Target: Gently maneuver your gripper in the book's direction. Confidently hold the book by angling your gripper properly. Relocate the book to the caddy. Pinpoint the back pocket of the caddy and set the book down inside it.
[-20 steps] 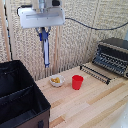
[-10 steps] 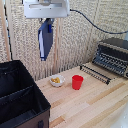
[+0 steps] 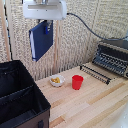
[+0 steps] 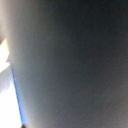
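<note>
Wooden table (image 3: 90, 100) below; gripper (image 3: 46, 23) holds book (image 3: 40, 41); wrist view blurred.

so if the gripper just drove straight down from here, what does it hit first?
Likely the bare wooden table, between the caddy and the small bowl. The held book would touch first. Depth is unclear.

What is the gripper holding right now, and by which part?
The gripper holds the book by its upper edge, near one top corner; the book hangs tilted in the air.
</note>
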{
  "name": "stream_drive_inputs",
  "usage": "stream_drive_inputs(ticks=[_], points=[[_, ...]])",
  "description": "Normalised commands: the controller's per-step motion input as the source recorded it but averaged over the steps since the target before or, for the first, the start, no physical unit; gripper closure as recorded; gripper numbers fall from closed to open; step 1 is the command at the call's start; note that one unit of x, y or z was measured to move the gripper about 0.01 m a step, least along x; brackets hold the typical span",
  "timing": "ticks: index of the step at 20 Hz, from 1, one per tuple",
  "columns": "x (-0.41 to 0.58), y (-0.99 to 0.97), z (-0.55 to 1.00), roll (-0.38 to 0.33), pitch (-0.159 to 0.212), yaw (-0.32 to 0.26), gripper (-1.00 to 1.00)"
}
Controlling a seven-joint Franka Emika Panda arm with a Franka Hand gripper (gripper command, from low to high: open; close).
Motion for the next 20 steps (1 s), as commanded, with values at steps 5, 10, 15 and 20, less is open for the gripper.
stream_drive_inputs(ticks=[5, 10, 15, 20], points=[[0.125, 0.5, 0.04, 0.082, 0.039, -0.196, 1.0], [0.119, 0.65, 0.1, 0.056, 0.04, -0.144, 1.0], [0.157, 0.87, 0.23, 0.003, 0.004, -0.081, 1.0], [0.132, 0.88, 0.27, 0.0, 0.0, -0.084, 1.0]])
